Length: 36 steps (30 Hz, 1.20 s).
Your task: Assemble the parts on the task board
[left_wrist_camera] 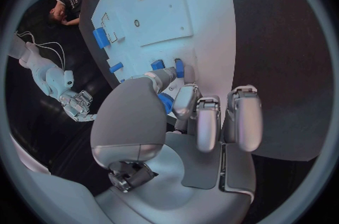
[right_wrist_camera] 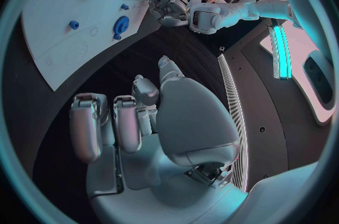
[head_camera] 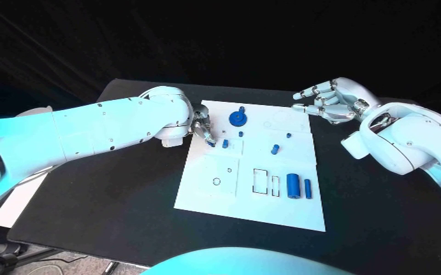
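Your left robot hand [head_camera: 203,130] pinches a small blue peg [head_camera: 213,142] at the task board's [head_camera: 220,200] left edge, blue gear [head_camera: 238,118] just beyond, while your right robot hand [head_camera: 329,101] hovers empty, fingers loosely spread, over the table [head_camera: 101,205] near the board's far right corner.

We cannot tell whether the left hand [head_camera: 203,130] holds or merely touches the small blue part [head_camera: 213,142] at its fingertips; in the left wrist view its own thumb covers little of that piece [left_wrist_camera: 166,102]. The outlined slots on the task board [head_camera: 276,208] can be made out in the head view. In the right wrist view the board [right_wrist_camera: 64,43] is cut off by the circle's rim.
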Available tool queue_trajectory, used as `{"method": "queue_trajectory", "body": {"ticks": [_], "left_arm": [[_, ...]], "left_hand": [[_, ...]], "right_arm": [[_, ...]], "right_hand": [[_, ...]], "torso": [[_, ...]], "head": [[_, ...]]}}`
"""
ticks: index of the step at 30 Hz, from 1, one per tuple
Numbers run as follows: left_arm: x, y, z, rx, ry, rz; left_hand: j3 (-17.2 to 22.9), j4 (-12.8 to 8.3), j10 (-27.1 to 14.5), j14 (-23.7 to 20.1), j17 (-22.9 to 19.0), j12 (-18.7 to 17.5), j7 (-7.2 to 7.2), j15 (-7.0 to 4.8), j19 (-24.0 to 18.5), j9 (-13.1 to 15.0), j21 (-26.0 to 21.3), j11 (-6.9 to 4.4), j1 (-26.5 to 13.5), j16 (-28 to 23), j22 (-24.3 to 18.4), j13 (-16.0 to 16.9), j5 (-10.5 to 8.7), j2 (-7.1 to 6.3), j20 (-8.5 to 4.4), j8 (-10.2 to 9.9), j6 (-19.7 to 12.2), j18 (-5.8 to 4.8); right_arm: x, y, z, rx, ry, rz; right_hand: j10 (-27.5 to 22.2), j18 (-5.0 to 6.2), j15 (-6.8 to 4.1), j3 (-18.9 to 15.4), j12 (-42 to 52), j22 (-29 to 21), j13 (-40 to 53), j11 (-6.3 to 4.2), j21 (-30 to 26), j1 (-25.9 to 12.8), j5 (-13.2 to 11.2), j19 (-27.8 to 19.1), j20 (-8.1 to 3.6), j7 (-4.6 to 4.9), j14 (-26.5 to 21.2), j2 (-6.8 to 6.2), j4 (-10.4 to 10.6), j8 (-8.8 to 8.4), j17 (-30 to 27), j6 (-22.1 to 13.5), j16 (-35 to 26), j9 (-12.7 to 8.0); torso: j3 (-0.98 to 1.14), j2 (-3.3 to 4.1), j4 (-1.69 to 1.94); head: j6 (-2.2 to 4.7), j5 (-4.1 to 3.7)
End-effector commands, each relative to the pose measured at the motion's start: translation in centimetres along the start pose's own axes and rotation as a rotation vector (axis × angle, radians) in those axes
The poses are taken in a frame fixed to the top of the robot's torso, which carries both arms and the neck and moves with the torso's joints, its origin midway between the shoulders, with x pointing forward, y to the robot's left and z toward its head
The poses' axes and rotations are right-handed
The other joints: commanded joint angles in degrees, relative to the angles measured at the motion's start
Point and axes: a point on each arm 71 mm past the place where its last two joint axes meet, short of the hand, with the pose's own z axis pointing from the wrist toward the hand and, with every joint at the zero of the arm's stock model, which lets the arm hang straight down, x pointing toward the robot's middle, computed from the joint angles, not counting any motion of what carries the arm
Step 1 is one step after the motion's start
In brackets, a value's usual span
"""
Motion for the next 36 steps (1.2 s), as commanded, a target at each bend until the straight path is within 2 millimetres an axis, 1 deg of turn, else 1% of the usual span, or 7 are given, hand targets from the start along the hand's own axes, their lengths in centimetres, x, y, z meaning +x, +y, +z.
{"method": "queue_trajectory", "body": {"ticks": [1,11,22,28,36], "left_arm": [[0.52,-0.05,0.09,0.005,0.042,0.021],[0.52,-0.19,0.23,0.006,0.016,-0.001],[0.60,-0.24,0.32,0.006,-0.005,-0.016],[0.57,-0.31,0.30,0.009,-0.021,-0.021],[0.54,-0.28,0.25,0.007,-0.033,-0.023]], "left_hand": [[6.8,-6.5,0.4,5.9,15.1,0.0,-0.55,-0.45,2.5,0.0,0.2,0.13,0.6,0.2,8.4,0.0,0.19,-0.02,-0.35,0.3,0.6,0.09],[7.0,-6.4,0.5,5.9,15.1,0.2,-0.55,-0.44,2.5,0.0,0.2,0.14,0.4,0.2,8.5,0.2,0.22,0.04,-0.35,0.4,0.7,0.07],[7.1,-6.4,0.5,5.9,15.1,0.2,-0.56,-0.44,2.6,-0.1,0.3,0.13,0.4,0.2,8.6,0.2,0.23,0.10,-0.35,0.4,0.8,0.05],[7.2,-6.4,0.6,5.9,15.1,0.4,-0.57,-0.44,2.7,-0.1,0.4,0.11,0.4,0.2,8.7,0.4,0.25,0.11,-0.35,0.4,0.8,0.01],[7.3,-6.5,0.6,5.9,15.1,0.4,-0.60,-0.46,2.7,-0.1,0.5,0.09,0.4,0.2,8.9,0.4,0.29,0.05,-0.36,0.4,0.9,-0.04]], "right_arm": [[0.14,-0.01,0.00,0.000,0.016,0.002],[0.17,0.02,0.01,-0.001,0.016,0.003],[0.16,0.01,0.01,-0.002,0.015,0.003],[0.17,0.00,0.02,-0.002,0.016,0.003],[0.19,-0.01,0.02,-0.002,0.017,0.004]], "right_hand": [[-0.1,0.16,-0.21,-0.3,-0.2,4.9,-0.1,-0.26,-0.2,-0.2,0.2,0.9,-0.18,0.01,4.4,0.51,0.0,-0.04,7.9,0.4,-0.2,0.0],[-0.1,0.16,-0.21,-0.3,-0.2,4.9,-0.1,-0.26,-0.2,-0.2,0.2,0.9,-0.18,0.01,4.4,0.51,0.0,-0.04,7.9,0.4,-0.2,0.0],[-0.1,0.16,-0.21,-0.3,-0.2,4.9,-0.1,-0.26,-0.2,-0.2,0.2,0.9,-0.18,0.01,4.4,0.51,0.0,-0.04,7.9,0.4,-0.2,0.0],[-0.1,0.16,-0.21,-0.3,-0.2,4.9,-0.1,-0.26,-0.2,-0.2,0.2,0.9,-0.18,0.01,4.4,0.51,0.0,-0.04,7.9,0.4,-0.2,0.0],[-0.1,0.16,-0.21,-0.3,-0.2,4.9,-0.1,-0.26,-0.2,-0.2,0.2,0.9,-0.18,0.01,4.4,0.51,0.0,-0.04,7.9,0.4,-0.2,0.0]], "torso": [[0.02,0.01,0.08],[-0.01,0.02,-0.02],[0.02,0.00,0.02],[0.00,-0.01,0.02],[-0.01,0.02,0.01]], "head": [[-0.05,0.00],[-0.03,0.03],[-0.12,-0.08],[-0.08,-0.09],[-0.23,-0.10]]}}
